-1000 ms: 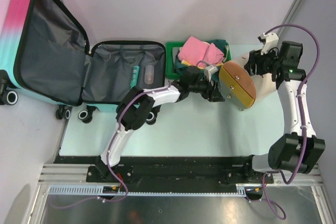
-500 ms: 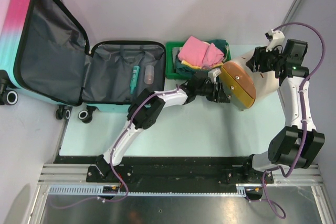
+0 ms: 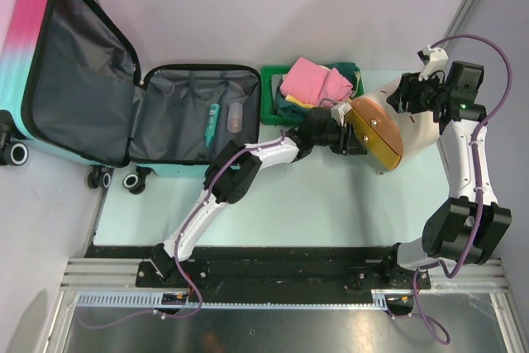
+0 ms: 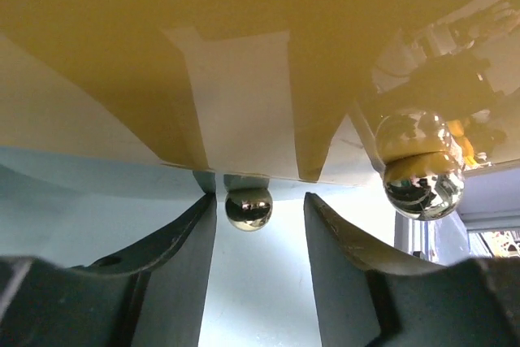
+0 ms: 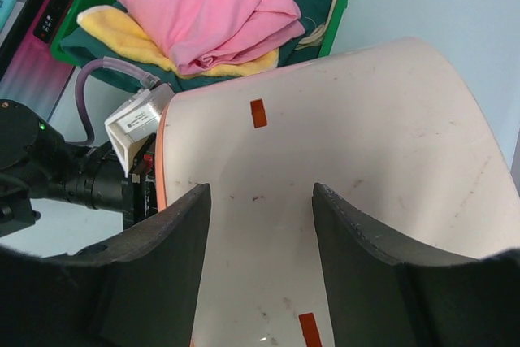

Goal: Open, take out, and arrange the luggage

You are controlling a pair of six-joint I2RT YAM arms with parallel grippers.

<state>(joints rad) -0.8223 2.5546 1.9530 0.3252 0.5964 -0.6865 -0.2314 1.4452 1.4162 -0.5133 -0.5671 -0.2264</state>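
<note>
The luggage [image 3: 25, 64] lies open at the far left, its pink-to-teal shell propped up and the dark grey lining [image 3: 178, 113] showing in both halves. A teal item [image 3: 213, 118] and a small clear container [image 3: 234, 117] lie in the flat half. My left gripper [image 3: 347, 136] is open at the yellow-brown end face [image 4: 244, 38] of the white-and-orange cylinder [image 3: 388, 126]. One chrome ball knob [image 4: 248, 207] sits between the left gripper's tips [image 4: 260, 209] without touching them. My right gripper [image 3: 413, 97] is open just above the cylinder's white body [image 5: 366, 160]; the wrist view [image 5: 260, 201] shows it empty.
A green tray [image 3: 269, 97] holding a pink cloth [image 3: 314, 80] and yellow and dark green cloths stands just left of the cylinder; the tray also shows in the right wrist view [image 5: 81, 22]. A second chrome ball [image 4: 418, 164] is on the end face. The table's right edge is near the right arm.
My left gripper has reached further right, up to the cylinder's end face. My right gripper has stayed nearly in place.
</note>
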